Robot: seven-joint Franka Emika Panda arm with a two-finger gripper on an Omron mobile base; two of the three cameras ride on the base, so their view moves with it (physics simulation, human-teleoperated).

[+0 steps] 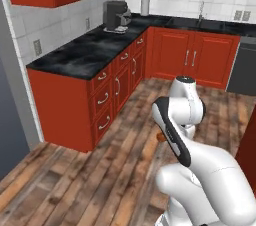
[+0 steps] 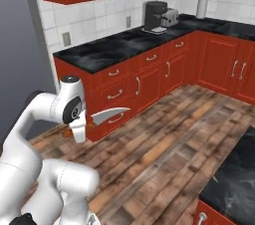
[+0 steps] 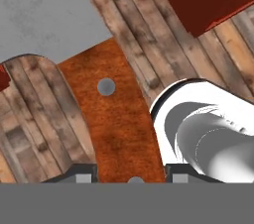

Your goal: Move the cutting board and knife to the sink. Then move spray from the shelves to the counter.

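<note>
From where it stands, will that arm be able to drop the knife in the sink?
Probably not yet: the pincer holds the knife over the floor, and the sink lies far across the room.

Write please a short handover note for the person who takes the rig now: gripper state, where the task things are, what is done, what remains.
Gripper: shut on the knife, handle between the fingers, grey blade pointing away; carried above the wooden floor.
Sink: in the back counter, below the faucet, far from the arm.
Cutting board, spray, shelves: not visible from here, so their state cannot be confirmed.
Done: knife picked up.
Left: bring the knife to the sink, check that the board is there, then move the spray from the shelves to the counter.
</note>
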